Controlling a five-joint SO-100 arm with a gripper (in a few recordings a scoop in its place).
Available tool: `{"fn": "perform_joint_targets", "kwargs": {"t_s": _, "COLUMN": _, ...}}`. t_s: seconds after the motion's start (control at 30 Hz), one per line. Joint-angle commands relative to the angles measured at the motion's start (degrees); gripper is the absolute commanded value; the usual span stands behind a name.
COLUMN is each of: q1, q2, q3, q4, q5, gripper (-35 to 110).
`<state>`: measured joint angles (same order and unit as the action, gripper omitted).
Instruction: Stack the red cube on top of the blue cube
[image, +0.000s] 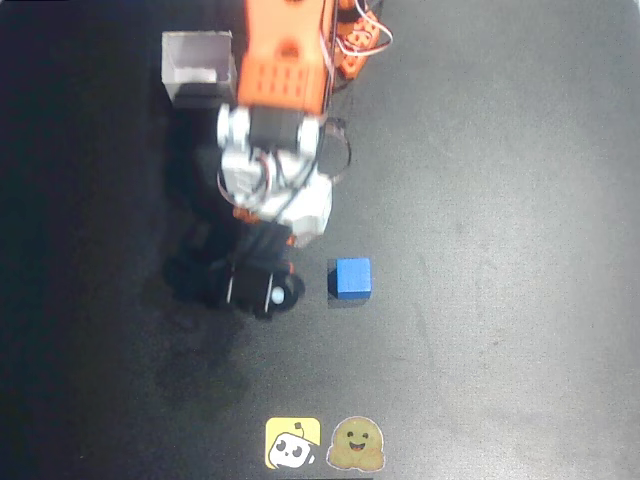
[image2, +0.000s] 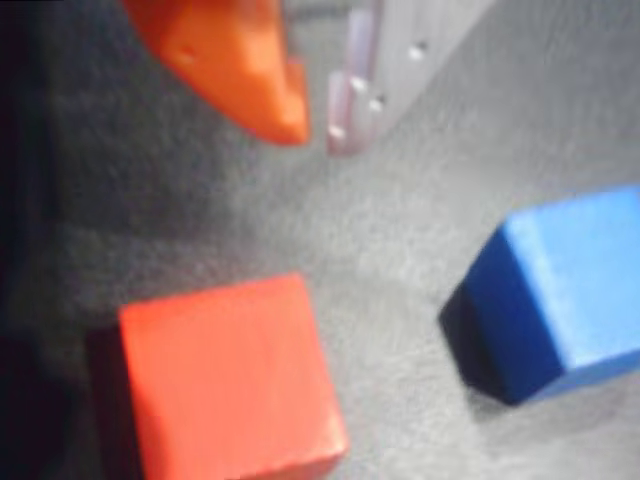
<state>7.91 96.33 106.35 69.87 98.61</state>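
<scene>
1. End effector (image2: 318, 100) above the tabletop (image2: 420, 240), fingers slightly apart, gripping nothing.
2. Red cube (image2: 225, 380) flat on tabletop, below the fingers in wrist view, untouched.
3. Blue cube (image: 351, 277) close by on its right, apart from it, nothing on top.
4. Looks rigid, light, matte, probably not slippery.
5. Best hold: two opposite flat side faces, mid-height, squared up.
</scene>
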Motion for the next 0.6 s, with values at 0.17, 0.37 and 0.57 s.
{"fn": "perform_joint_targets", "kwargs": {"t_s": 0.17, "q1": 0.7, "q2": -4.0, "q3": -5.8, "q4": -0.5, "q5": -0.3, "gripper": 0}}
{"fn": "perform_joint_targets", "kwargs": {"t_s": 0.37, "q1": 1.8, "q2": -4.5, "q3": -7.0, "q4": -0.4, "q5": -0.7, "gripper": 7}}
{"fn": "perform_joint_targets", "kwargs": {"t_s": 0.57, "q1": 1.8, "q2": -4.8, "q3": -7.3, "q4": -0.4, "q5": -2.1, "gripper": 20}}
